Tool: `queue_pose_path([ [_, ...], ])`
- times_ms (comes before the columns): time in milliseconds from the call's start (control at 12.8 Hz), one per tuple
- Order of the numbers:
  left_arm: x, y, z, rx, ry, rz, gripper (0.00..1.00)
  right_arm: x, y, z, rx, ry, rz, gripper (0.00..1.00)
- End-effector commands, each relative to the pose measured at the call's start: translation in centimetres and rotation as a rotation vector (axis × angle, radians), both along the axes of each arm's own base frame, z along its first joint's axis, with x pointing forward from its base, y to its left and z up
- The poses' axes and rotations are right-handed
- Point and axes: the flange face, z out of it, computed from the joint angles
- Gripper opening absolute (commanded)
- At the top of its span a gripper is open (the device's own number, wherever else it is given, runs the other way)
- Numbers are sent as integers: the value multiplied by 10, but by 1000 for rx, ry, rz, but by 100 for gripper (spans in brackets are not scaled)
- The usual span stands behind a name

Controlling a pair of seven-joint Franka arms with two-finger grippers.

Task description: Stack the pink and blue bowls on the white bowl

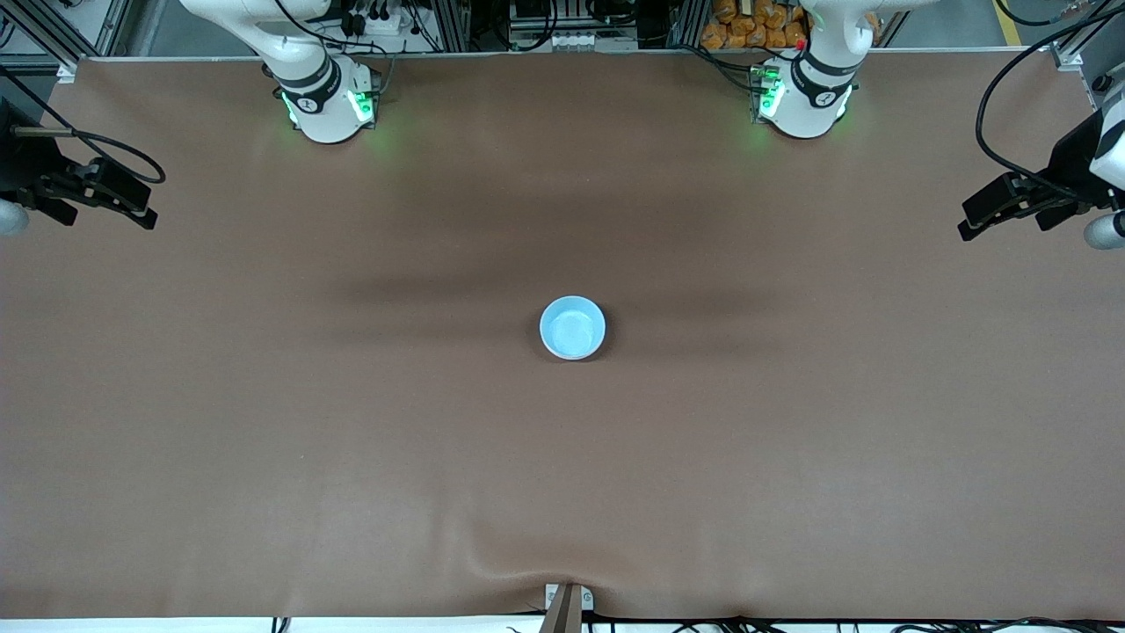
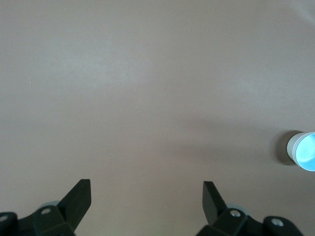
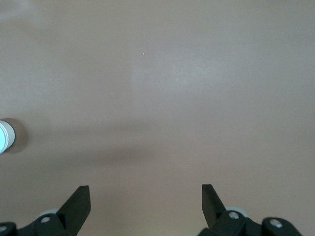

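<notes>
A light blue bowl [image 1: 572, 327] sits upright in the middle of the table. In the left wrist view the blue bowl [image 2: 306, 151] shows a whitish outer wall [image 2: 291, 145] below its rim, and the same bowl shows at the edge of the right wrist view [image 3: 5, 136]. I cannot tell whether that wall is the white bowl. No pink bowl shows in any view. My left gripper [image 1: 967, 220] hangs open and empty over the left arm's end of the table [image 2: 146, 183]. My right gripper [image 1: 151, 204] hangs open and empty over the right arm's end [image 3: 145, 188]. Both are well apart from the bowl.
The brown table cover [image 1: 352, 440] is bare around the bowl. A small clamp [image 1: 567, 602] holds a ridge in the cover at the table edge nearest the front camera. The two arm bases [image 1: 330, 105] [image 1: 804, 101] stand at the edge farthest from it.
</notes>
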Motion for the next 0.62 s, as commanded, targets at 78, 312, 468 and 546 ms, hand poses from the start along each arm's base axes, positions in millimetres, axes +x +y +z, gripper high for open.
queue_pose_path([
  [78, 0, 0, 5, -18, 1, -18, 100, -12, -5, 11, 21, -3, 15, 100],
  [312, -1, -6, 4, -15, 9, -36, 100, -12, -3, 11, 21, -3, 19, 100],
  [468, -1, -9, 4, -18, 11, -41, 100, -12, -3, 11, 20, -3, 21, 100],
  [546, -2, -9, 5, -18, 9, -41, 100, -12, -3, 12, 20, -5, 21, 100],
])
